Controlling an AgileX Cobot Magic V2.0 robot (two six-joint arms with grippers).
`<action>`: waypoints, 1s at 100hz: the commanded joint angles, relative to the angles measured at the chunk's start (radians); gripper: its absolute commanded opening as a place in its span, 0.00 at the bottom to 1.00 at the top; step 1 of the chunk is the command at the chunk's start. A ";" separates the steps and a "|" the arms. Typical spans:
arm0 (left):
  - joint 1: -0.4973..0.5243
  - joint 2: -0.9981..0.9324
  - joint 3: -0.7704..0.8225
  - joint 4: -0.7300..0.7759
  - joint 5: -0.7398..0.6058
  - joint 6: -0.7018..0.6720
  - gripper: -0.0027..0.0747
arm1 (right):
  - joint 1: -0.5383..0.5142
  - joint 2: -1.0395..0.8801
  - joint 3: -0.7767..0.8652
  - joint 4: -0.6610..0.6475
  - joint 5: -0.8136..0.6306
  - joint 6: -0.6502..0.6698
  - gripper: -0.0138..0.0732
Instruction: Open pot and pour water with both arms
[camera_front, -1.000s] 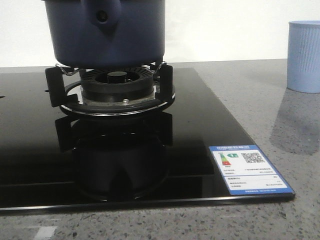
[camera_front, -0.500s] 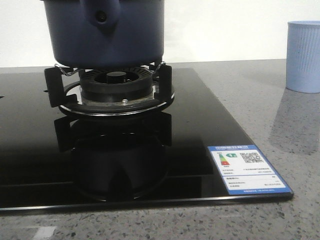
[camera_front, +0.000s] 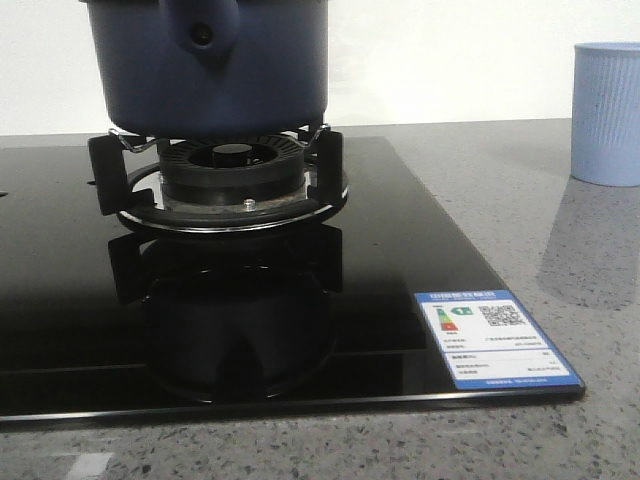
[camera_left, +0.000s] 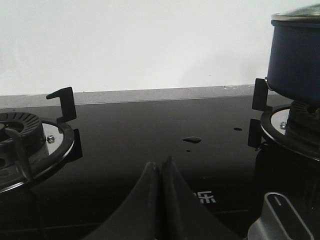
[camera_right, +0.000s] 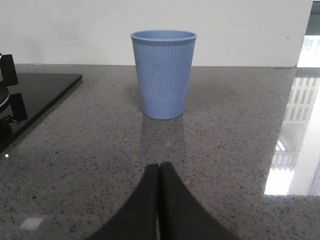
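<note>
Front view shows the grey speckled bench (camera_front: 560, 240) carrying a glossy black glass hob (camera_front: 400, 260). The pot (camera_front: 205, 65), dark navy with matte sides and a rounded handle mount with a screw hole facing the camera, sits on the burner's (camera_front: 232, 170) black supports left of centre. In the left wrist view its metal-rimmed lid is on. A light blue ribbed cup (camera_front: 606, 112) stands upright on the bench, far right, well apart from the pot. An energy sticker (camera_front: 495, 338) sits on the hob's near right corner. The left end effector (camera_left: 161, 167) is clenched, fingertips touching, holding nothing, over the hob between two burners. The right end effector (camera_right: 159, 170) is clenched too, empty, over the bench, facing the cup.
</note>
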 joint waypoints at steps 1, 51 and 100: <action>0.002 -0.028 0.010 -0.005 -0.069 -0.009 0.01 | -0.024 -0.020 0.024 -0.001 -0.056 -0.014 0.08; 0.002 -0.028 0.010 -0.005 -0.069 -0.009 0.01 | -0.087 -0.020 0.024 -0.018 -0.077 -0.014 0.08; 0.002 -0.028 0.010 -0.005 -0.069 -0.009 0.01 | -0.087 -0.020 0.024 -0.018 -0.077 -0.014 0.08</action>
